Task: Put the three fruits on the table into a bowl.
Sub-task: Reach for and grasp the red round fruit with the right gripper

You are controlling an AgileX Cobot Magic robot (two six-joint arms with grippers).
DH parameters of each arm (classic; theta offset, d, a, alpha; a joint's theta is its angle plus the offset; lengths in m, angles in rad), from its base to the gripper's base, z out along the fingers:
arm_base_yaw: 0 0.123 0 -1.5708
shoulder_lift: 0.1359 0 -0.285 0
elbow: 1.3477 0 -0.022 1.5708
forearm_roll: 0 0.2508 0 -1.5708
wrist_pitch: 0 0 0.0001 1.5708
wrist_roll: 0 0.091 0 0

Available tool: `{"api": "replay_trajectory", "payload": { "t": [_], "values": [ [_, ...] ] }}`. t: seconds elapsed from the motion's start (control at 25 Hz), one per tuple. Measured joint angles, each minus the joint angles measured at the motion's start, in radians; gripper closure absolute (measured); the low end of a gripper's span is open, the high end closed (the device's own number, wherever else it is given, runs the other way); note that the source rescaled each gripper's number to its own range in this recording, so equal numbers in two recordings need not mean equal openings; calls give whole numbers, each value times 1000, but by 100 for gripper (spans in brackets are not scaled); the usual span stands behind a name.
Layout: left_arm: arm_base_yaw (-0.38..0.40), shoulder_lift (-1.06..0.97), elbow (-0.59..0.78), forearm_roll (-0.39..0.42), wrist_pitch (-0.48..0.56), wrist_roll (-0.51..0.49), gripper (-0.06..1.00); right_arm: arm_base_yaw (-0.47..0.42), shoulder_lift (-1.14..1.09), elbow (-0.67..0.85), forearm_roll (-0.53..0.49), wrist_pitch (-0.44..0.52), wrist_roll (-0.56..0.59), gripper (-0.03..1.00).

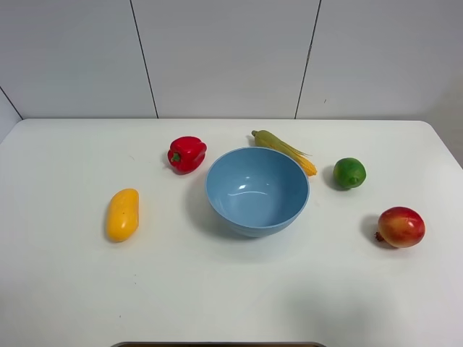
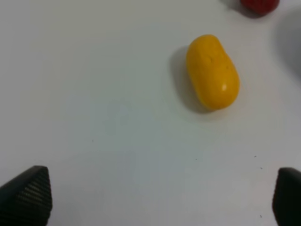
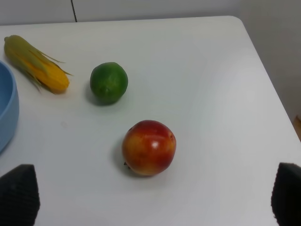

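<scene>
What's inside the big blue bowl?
No fruit shows inside the bowl, only its shiny blue bottom. The near inner wall is hidden behind the rim.

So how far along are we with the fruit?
Nothing done: the bowl is empty. Nothing in hand: the left gripper, open, faces the mango; the right gripper, open, faces the pomegranate. Left: mango, pomegranate and lime, all on the table.

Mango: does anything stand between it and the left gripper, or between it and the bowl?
Nothing visible: only bare table lies between the left gripper and the mango, and between the mango and the bowl.
</scene>
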Motion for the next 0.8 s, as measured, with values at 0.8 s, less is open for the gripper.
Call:
{"api": "replay_trajectory", "payload": {
  "t": [0.8],
  "values": [
    [0,0,0,0,0,0,8,0,0,0,0,0,0,-3]
  ]
}}
